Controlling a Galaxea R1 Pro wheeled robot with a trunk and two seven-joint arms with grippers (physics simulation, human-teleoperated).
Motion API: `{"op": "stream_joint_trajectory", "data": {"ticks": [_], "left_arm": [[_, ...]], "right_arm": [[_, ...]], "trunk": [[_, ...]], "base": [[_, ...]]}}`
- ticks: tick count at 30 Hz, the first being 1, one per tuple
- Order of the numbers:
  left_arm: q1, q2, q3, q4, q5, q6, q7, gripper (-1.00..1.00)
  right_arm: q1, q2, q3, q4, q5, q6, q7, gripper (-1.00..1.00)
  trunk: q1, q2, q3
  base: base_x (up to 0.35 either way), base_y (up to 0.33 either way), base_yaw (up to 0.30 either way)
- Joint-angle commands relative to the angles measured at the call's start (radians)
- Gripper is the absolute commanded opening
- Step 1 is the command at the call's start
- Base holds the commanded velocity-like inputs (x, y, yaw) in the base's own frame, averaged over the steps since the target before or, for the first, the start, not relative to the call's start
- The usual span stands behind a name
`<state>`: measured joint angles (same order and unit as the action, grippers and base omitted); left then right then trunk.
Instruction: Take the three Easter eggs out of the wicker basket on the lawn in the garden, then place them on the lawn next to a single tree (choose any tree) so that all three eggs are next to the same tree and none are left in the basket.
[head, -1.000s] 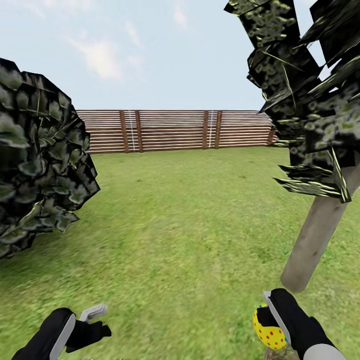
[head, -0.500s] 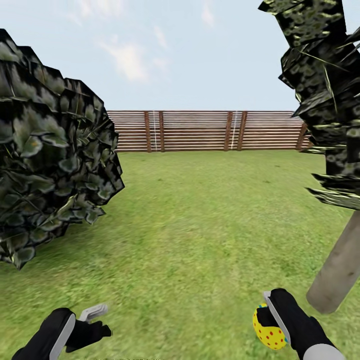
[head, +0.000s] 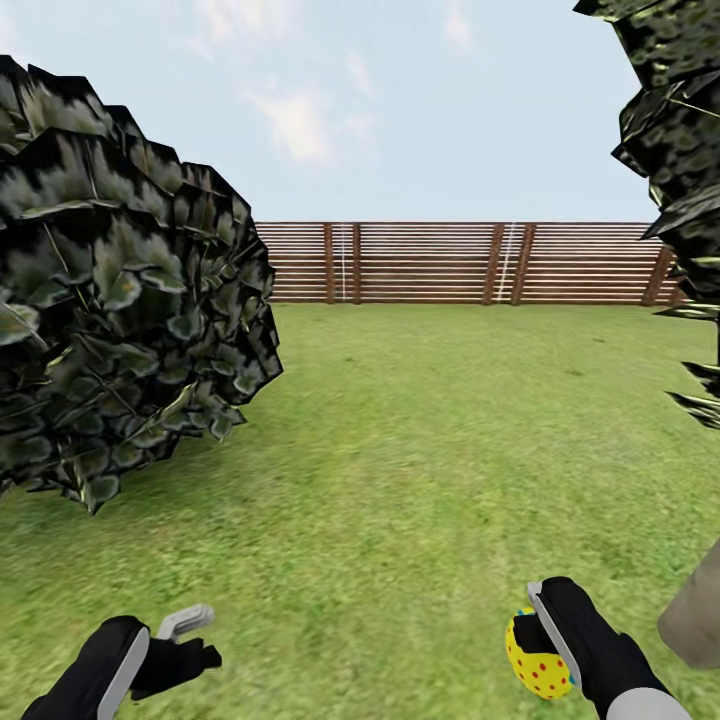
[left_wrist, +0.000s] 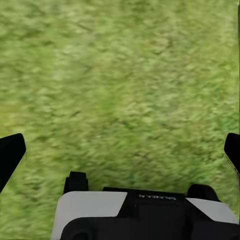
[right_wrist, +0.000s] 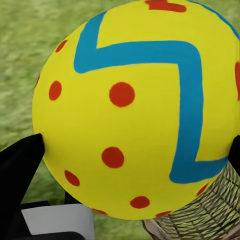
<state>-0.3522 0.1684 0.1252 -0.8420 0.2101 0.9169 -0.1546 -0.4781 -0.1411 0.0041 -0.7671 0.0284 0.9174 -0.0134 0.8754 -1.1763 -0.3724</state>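
R gripper: my right gripper (head: 541, 640), lower right of the head frame, black fingers pinching one Easter egg (head: 537, 656).
Egg: smooth, glossy yellow shell w/ blue zigzag band and red dots; in the right wrist view the egg (right_wrist: 135, 107) sits between two black pads.
L gripper: my left gripper (head: 192, 640), lower left, fingers spread wide w/ nothing between them; left wrist view has both black tips at the frame edges over blurred grass.
Basket: a bit of woven wicker basket (right_wrist: 210, 212) behind the egg, lower right corner of the wrist frame; contents I can't tell.
Lawn: lawn (head: 420, 430), mottled green, flat, runs back to the fence.
Tree: tree (head: 697, 605), pale smooth trunk at the right edge, dark blocky leaves above.
Shrub: shrub (head: 110, 290), round, dark, flat-leaved, left side.
Fence: fence (head: 460, 262), brown slats, mid-frame.
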Motion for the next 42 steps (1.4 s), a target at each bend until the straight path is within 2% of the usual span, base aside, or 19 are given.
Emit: {"op": "stream_joint_trajectory", "data": {"ticks": [1, 17, 35, 42], "left_arm": [[-0.001, 0.0, 0.003, 0.0, -0.002, -0.003, -0.005, 1.0], [-0.001, 0.005, 0.007, 0.055, -0.001, -0.007, -0.02, 1.0], [-0.001, 0.005, 0.007, 0.055, -0.002, -0.007, -0.02, 1.0], [-0.001, 0.003, 0.005, 0.055, -0.002, -0.01, -0.02, 1.0]], "right_arm": [[-0.001, 0.0, 0.0, -0.001, 0.002, 0.005, 0.0, -1.0], [-0.001, 0.0, 0.0, 0.0, 0.001, 0.005, 0.0, -1.0], [-0.001, 0.0, -0.001, 0.0, -0.002, 0.005, 0.0, -1.0], [0.0, 0.0, -0.001, 0.0, -0.001, 0.002, 0.0, -1.0]], "trunk": [[0.0, -0.001, -0.001], [0.0, -0.001, -0.001], [0.0, -0.001, -0.001], [0.0, -0.001, -0.001]], "base": [[0.01, 0.0, 0.007], [0.294, 0.003, 0.0], [0.325, 0.173, 0.0], [0.333, 0.032, 0.0]]}}
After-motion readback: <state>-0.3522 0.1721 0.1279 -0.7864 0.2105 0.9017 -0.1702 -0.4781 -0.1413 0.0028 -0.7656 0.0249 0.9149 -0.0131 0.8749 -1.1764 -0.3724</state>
